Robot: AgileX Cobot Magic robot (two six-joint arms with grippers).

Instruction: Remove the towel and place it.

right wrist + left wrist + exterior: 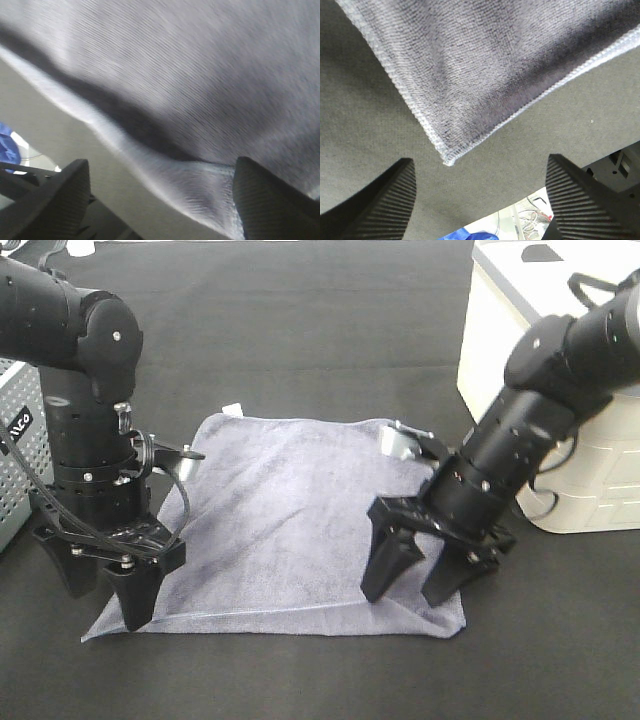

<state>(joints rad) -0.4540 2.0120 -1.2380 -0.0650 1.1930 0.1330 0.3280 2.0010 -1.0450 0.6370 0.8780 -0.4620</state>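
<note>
Just beneath the left hand [104, 608] and right hand [401, 598] lies the towel [280, 520].

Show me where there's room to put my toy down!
The black cloth is bare behind the towel, across to the white box, and along the towel's front edge. Crowded: the near corners, under the left gripper and right gripper.

Black table cover [300, 320]: spans the whole work surface. White plastic bin [500, 370]: rear right, standing on the cover; horiz. seams across its side wall; dark mark on its top. Perforated grey metal box [14, 440]: left edge, partly out of frame; black label w/ white lettering, illegible. Small silver-grey item [398, 443]: near the bin, not touching it; type unclear. Left wrist view: beyond the cover's edge, blue object [472, 234] and loose wires [532, 210].
</note>
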